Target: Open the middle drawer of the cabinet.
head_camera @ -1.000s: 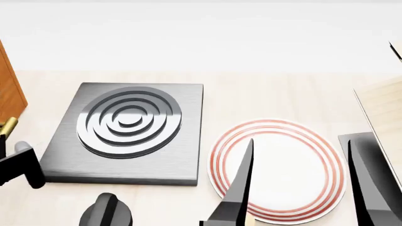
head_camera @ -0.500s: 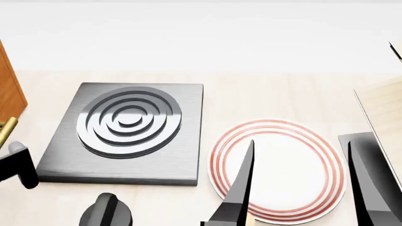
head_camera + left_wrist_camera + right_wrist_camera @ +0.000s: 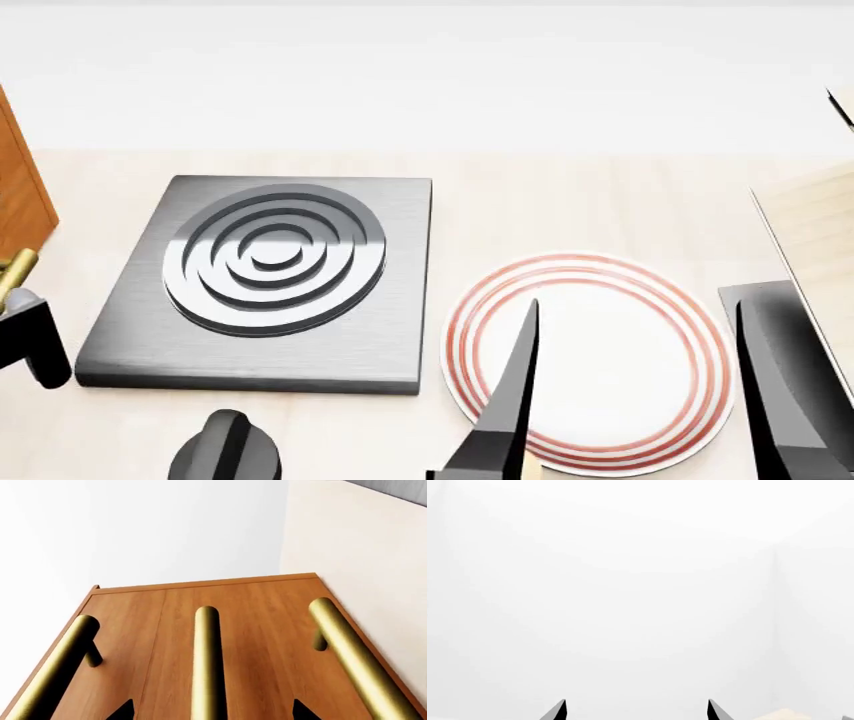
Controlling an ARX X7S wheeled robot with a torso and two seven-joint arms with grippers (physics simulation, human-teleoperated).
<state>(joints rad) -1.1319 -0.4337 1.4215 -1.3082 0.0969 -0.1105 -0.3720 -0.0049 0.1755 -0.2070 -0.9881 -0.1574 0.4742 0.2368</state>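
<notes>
In the left wrist view the orange-brown cabinet [image 3: 280, 605] fills the frame with three brass bar handles. The middle drawer [image 3: 179, 645] carries the centre handle [image 3: 207, 655]. My left gripper [image 3: 212, 711] is open, and that handle runs between its two dark fingertips [image 3: 125, 711] with a wide gap on each side. In the head view only a strip of the cabinet [image 3: 19, 190] and the left gripper [image 3: 32, 342] show at the left edge. My right gripper [image 3: 641, 305] is open above the plate, and the right gripper [image 3: 636, 709] faces a blank white wall.
A grey square hob [image 3: 267, 275] with concentric rings lies left of centre on the pale counter. A white plate [image 3: 587, 400] with red rings sits to its right. A black knob [image 3: 227, 450] shows at the front edge. A pale wood rack [image 3: 817, 235] stands at the right.
In the head view my left gripper has slid left toward the cabinet, so less of it shows. The right arm, hob and plate are where they were.
</notes>
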